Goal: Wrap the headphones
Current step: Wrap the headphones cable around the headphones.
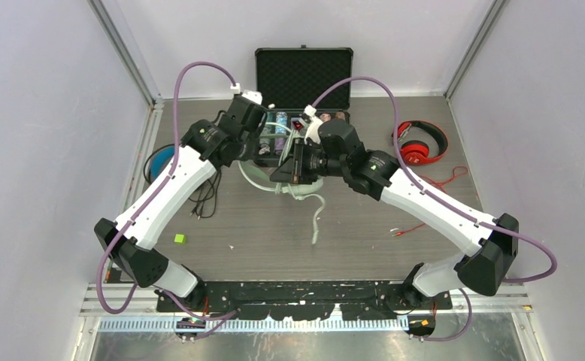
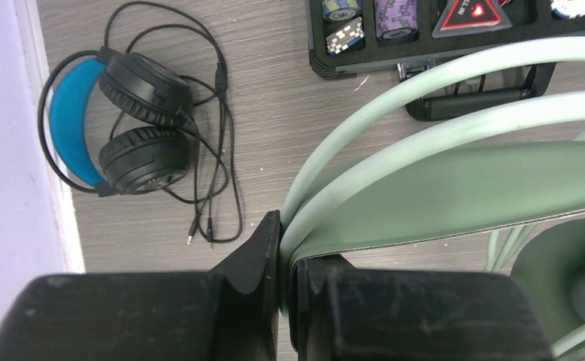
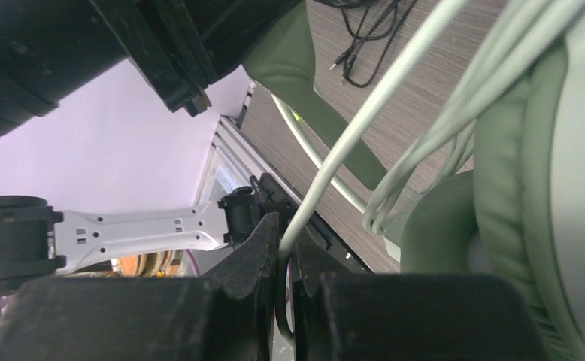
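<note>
Jaws of left gripper (image 2: 280,259) pinch mint headphones (image 2: 455,188) at headband; right gripper (image 3: 280,263) jaws pinch its white cable (image 3: 350,139); black pair (image 2: 135,113) lies apart on table (image 2: 274,113)

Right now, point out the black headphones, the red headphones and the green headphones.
black headphones (image 2: 143,89), left wrist view, upper ear cup.
red headphones (image 1: 416,153), top view, ear cup.
green headphones (image 2: 455,192), left wrist view, headband.

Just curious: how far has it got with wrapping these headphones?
Nothing looks finished. In hand: left gripper clamps the headband of the pale mint-green headphones, right gripper pinches their white cable, strands bunched by the ear cup. Still to do: black blue-banded pair and glossy red pair, cords loose.
</note>
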